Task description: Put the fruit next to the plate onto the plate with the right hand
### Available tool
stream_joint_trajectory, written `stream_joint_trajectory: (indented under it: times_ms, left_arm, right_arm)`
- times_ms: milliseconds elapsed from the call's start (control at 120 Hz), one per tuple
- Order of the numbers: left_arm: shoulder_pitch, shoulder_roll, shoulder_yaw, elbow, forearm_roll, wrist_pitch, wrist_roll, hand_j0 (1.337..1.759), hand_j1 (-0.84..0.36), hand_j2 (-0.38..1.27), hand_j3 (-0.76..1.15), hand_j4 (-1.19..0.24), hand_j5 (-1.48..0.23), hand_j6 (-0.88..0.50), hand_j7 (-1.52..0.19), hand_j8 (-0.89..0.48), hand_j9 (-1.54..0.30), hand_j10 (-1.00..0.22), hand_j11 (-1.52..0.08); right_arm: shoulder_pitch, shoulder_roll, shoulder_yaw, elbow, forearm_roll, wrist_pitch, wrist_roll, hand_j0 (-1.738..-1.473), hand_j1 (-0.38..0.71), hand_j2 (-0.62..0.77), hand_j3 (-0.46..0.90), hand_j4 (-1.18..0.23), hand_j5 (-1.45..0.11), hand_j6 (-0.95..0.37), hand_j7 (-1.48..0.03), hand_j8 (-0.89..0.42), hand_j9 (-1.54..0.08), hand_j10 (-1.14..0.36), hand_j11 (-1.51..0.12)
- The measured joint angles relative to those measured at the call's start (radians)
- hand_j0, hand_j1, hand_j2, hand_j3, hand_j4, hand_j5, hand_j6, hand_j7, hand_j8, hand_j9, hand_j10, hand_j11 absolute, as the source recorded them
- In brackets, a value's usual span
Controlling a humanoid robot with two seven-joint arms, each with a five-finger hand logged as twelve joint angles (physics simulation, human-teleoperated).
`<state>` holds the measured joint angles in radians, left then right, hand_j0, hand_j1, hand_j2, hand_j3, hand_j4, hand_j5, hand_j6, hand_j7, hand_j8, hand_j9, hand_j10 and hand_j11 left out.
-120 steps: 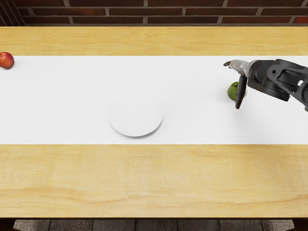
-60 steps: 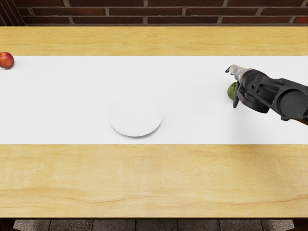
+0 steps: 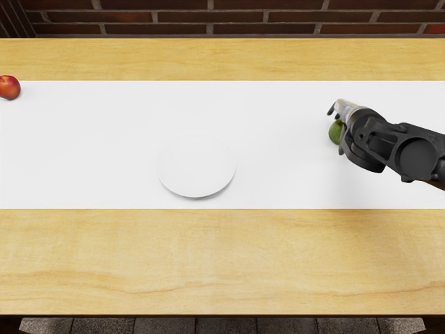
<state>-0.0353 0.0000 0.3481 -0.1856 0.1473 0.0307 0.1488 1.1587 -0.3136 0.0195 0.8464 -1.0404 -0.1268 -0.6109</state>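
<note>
1. Right hand (image 3: pixel 364 138) comes in from the right edge of the view, at 3 o'clock of the plate (image 3: pixel 196 167) and well apart from it; its dark arm runs off toward 4 o'clock
2. Green fruit (image 3: pixel 335 131) lies on the white cloth (image 3: pixel 104 153), also at 3 o'clock of the plate and well apart, so not yet on it; we see only its left part, the rest is hidden behind the hand
3. The hand sits at the fruit's 3 o'clock side and overlaps it in our view; we cannot tell whether its fingers are released, clenched or grasping the fruit
4. The plate is white and round, and rests on the cloth a little left of centre, nearer the cloth's 6 o'clock edge
5. Red apple (image 3: pixel 8 87) lies at the far left of the view, about 10 o'clock of the plate, partly cut off by the frame
6. The cloth runs side to side across the wooden table (image 3: pixel 208 257), with wood showing at 12 and at 6 o'clock
7. Brick wall (image 3: pixel 243 17) stands behind the table at 12 o'clock
</note>
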Motion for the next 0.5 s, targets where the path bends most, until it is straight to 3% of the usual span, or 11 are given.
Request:
stream_joint_trajectory:
  times_ms: [167, 350, 500]
  left_arm:
    - [0.0, 0.0, 0.0, 0.0, 0.0, 0.0, 0.0, 1.658, 0.35, 0.0, 0.0, 0.0, 0.0, 0.0, 0.0, 0.0, 0.0, 0.0, 0.0]
    - [0.0, 0.0, 0.0, 0.0, 0.0, 0.0, 0.0, 1.658, 0.35, 0.0, 0.0, 0.0, 0.0, 0.0, 0.0, 0.0, 0.0, 0.0, 0.0]
    - [0.0, 0.0, 0.0, 0.0, 0.0, 0.0, 0.0, 1.658, 0.35, 0.0, 0.0, 0.0, 0.0, 0.0, 0.0, 0.0, 0.0, 0.0, 0.0]
  right_arm:
    - [-0.003, 0.003, -0.001, -0.01, 0.006, -0.005, 0.0, -1.658, 0.15, -0.08, 0.0, -0.43, -0.54, -0.42, -0.54, -0.34, -0.54, -0.42, -0.54]
    - [-0.005, 0.004, 0.006, -0.021, 0.014, -0.007, 0.0, -1.653, 0.21, 0.17, 0.0, -0.61, -0.79, -0.4, -0.79, -0.3, -0.8, -0.46, -0.8]
    - [0.002, 0.004, 0.022, -0.015, 0.037, -0.015, 0.0, -1.651, 0.23, 0.23, 0.0, -0.68, -0.96, -0.33, -0.92, -0.22, -0.95, -0.41, -0.96]
